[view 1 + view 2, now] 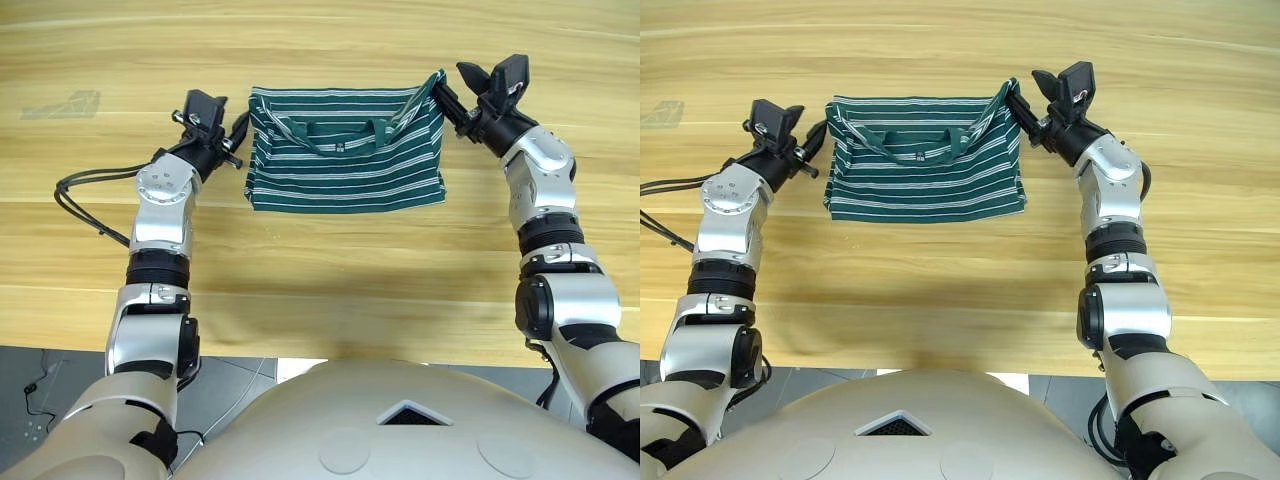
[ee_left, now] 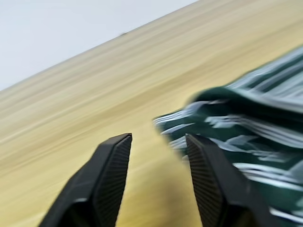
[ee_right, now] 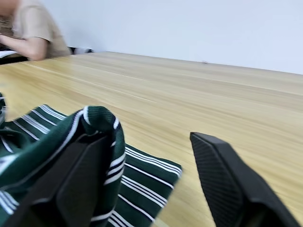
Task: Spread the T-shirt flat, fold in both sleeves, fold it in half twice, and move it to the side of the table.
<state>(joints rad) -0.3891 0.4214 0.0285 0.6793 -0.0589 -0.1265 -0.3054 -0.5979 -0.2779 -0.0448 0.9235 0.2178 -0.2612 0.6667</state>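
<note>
Lying on the table point(image 1: 300, 260) as a rectangle, the T-shirt point(image 1: 345, 160) seems sleeves-in and halved; another fold and the sideways move remain. The left fingers point(image 2: 113, 175) and right fingers point(image 3: 227, 179) gape, a corner draped over one right finger

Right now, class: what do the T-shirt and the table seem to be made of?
T-shirt: soft knit fabric, probably cotton, matte; it drapes and creases. Table: wood or wood-look laminate, smooth with a low sheen; pale grain lines run across it.

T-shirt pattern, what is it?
The T-shirt is dark green with thin white stripes; left eye view shows it best.
</note>
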